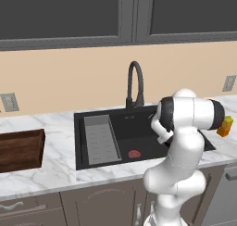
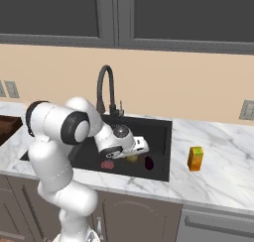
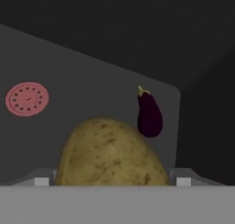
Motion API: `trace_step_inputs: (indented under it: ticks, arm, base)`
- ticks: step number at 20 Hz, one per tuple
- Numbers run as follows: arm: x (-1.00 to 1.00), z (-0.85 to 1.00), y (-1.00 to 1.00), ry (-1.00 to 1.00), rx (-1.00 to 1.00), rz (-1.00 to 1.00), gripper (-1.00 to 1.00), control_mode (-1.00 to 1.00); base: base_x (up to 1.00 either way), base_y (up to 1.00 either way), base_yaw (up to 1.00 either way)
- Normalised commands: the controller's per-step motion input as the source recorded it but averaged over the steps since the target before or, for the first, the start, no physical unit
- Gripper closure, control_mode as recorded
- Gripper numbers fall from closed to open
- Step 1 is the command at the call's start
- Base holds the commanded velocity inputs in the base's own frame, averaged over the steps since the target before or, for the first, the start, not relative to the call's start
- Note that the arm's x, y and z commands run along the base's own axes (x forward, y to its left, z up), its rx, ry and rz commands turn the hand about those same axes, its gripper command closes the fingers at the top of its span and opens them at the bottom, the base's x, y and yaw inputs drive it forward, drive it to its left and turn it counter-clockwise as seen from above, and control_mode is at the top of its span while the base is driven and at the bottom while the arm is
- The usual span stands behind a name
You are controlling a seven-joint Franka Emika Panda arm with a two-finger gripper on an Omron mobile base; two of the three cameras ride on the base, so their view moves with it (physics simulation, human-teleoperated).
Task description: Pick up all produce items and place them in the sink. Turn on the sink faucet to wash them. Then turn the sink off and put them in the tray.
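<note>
We saw the olive-yellow potato (image 3: 110,154) low inside the black sink (image 1: 92,116), speckled and rounded, close under the camera on the hand. The dark purple eggplant (image 3: 149,114) lay on the basin floor just beyond it (green stem end pointing away), apart from the potato. The grey ribbed rack (image 1: 102,139) ran along the sink's left side. The black gooseneck faucet (image 1: 135,84) stood at the back rim. The brown wooden tray (image 1: 21,149) sat on the counter, left of the sink.
</note>
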Motion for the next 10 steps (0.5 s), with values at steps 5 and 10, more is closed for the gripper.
trace_step_inputs:
  ticks: [5,10]
  arm:
    - [-0.15,1.00,0.00,0.04,0.00,-0.08,1.00,-1.00]
    - [0.00,1.00,0.00,0.11,0.00,-0.08,1.00,-1.00]
  base:
    - [0.00,0.00,0.00]
    - [0.00,0.00,0.00]
